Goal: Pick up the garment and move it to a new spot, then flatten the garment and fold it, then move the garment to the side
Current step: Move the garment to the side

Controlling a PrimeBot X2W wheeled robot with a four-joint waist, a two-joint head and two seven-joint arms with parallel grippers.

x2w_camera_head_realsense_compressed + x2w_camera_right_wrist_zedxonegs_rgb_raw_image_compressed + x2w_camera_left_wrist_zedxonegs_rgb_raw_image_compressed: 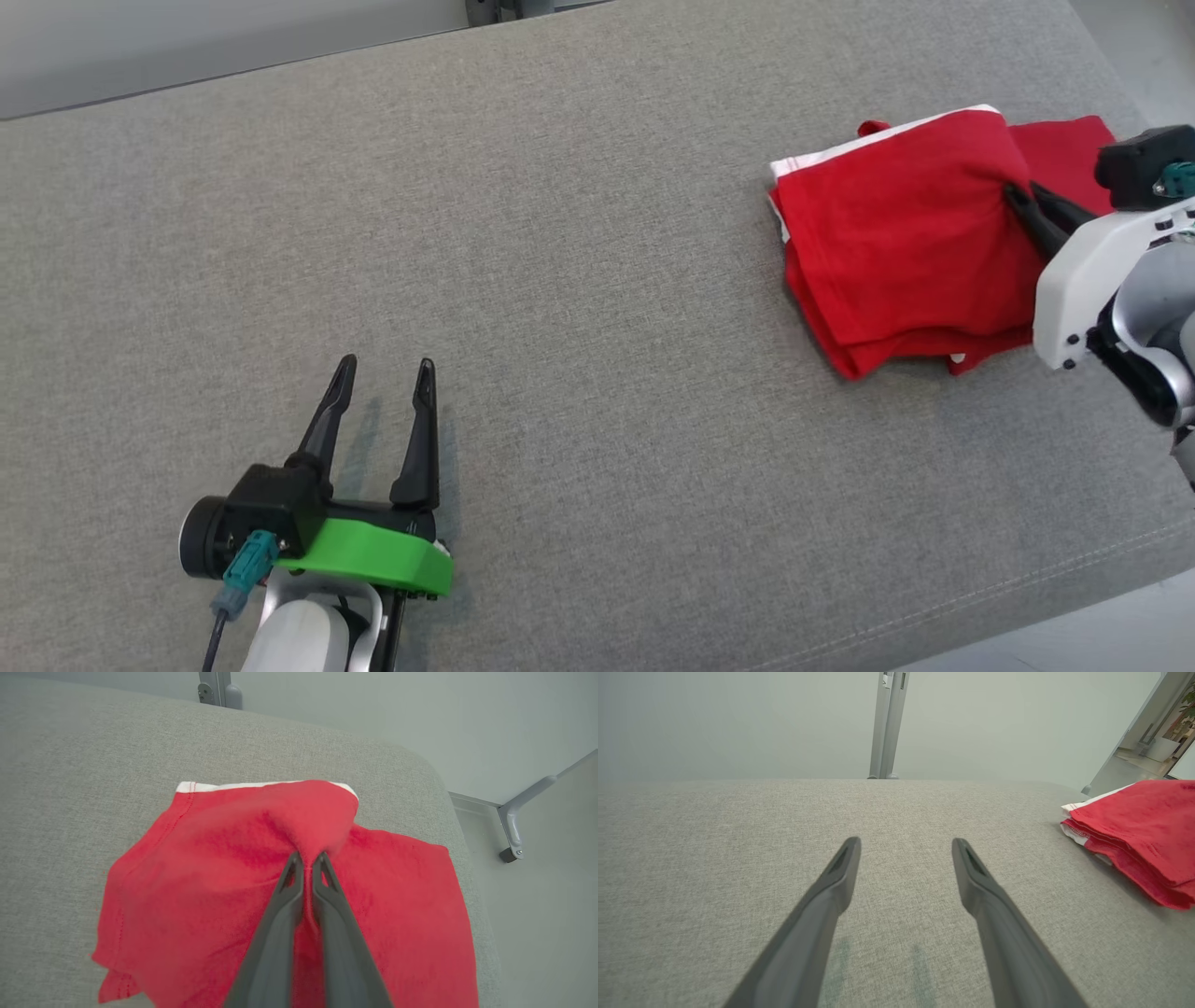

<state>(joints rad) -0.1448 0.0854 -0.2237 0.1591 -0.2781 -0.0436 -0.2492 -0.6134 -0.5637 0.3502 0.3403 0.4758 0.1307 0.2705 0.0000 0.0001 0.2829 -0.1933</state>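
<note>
A: What has the right gripper [306, 859] got?
B: Its two fingers are pinched together on a bunch of the red garment [210, 891], near the middle of the top layer. The cloth puckers up at the tips.
A: And the left gripper [386, 369]?
B: Spread wide, holding nothing, over the grey cushion [597, 233] and well apart from the garment.
A: How does the garment look?
B: Folded into a rough stack of red layers with a white edge along its far side. It lies at the cushion's right end, close to the rounded corner.
</note>
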